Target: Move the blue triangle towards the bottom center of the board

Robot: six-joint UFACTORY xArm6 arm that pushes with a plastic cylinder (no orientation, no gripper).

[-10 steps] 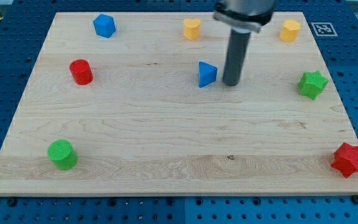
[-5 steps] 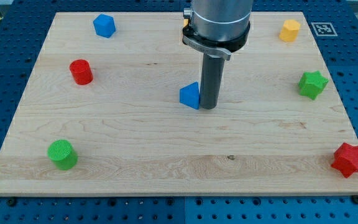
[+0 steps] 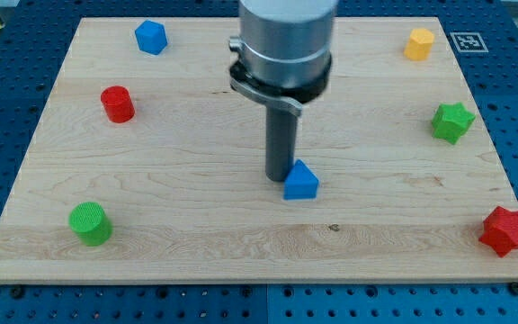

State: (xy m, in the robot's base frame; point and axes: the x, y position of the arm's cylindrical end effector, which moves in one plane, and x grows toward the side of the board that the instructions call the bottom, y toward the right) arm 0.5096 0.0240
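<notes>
Claw is absent on this arm: it ends in a plain rod that holds nothing, and my tip [image 3: 281, 177] touches the upper left side of the blue triangle [image 3: 301, 181], a little below the worktop's [image 3: 196, 234] middle. The triangle looks light, stiff and small; it probably slides easily on smooth wood, but may turn if pushed off-centre, so I would press towards its middle. Left to right stand a green cylinder [image 3: 90, 223], red cylinder [image 3: 116, 103], blue block [image 3: 151, 37], yellow block [image 3: 419, 43], green star [image 3: 451, 121] and red star [image 3: 507, 230], all well apart from the path.
</notes>
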